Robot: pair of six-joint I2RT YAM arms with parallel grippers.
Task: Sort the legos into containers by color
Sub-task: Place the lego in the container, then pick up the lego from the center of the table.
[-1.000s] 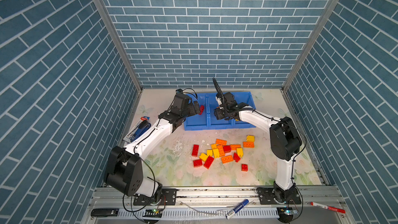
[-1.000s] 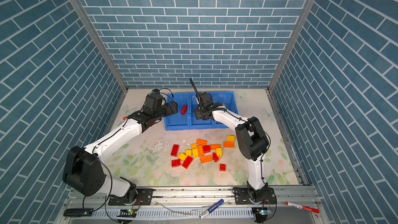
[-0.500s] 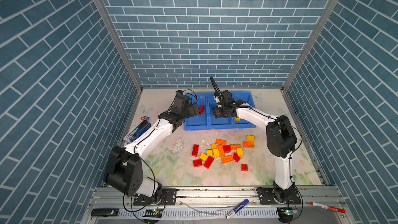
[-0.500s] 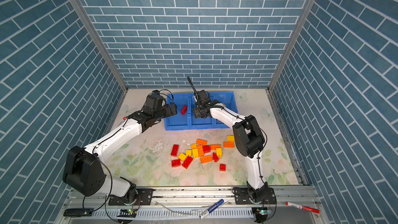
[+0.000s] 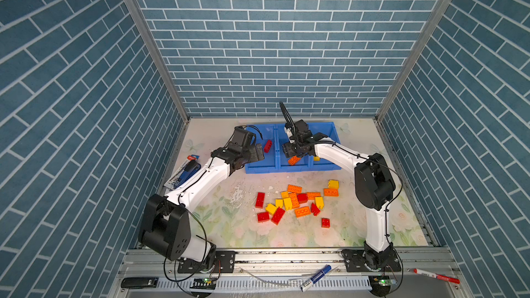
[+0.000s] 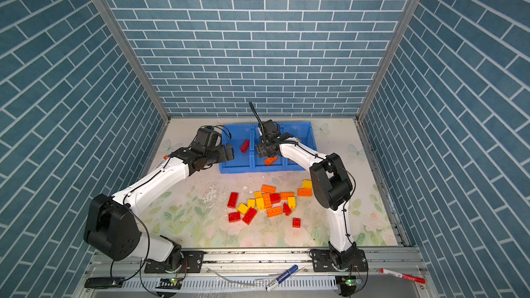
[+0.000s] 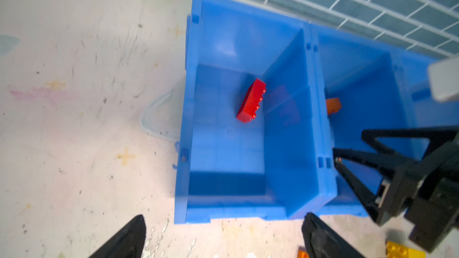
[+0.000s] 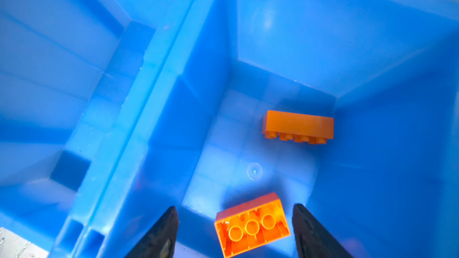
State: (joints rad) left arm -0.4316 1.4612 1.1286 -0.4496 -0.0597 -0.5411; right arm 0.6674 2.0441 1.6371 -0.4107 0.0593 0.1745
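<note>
The right gripper (image 8: 234, 209) hangs over the middle bin of the blue containers (image 5: 259, 169), its jaws parted. An orange brick (image 8: 252, 224) sits between and below the fingers (image 8: 164, 234), hollow underside up, with blue showing on both sides, so neither finger touches it. Whether it rests on the bin floor is unclear. A second orange brick (image 8: 298, 126) lies on its side farther into the same bin.

The left gripper (image 7: 223, 217) is spread wide and holds nothing, at the tray's 8 o'clock corner in both top views. A red brick (image 7: 251, 101) lies in the 9 o'clock bin, and a yellow brick (image 5: 316, 158) in the 3 o'clock bin. The loose legos (image 5: 295, 202) lie on the table (image 5: 229, 225) at 6 o'clock of the tray.
</note>
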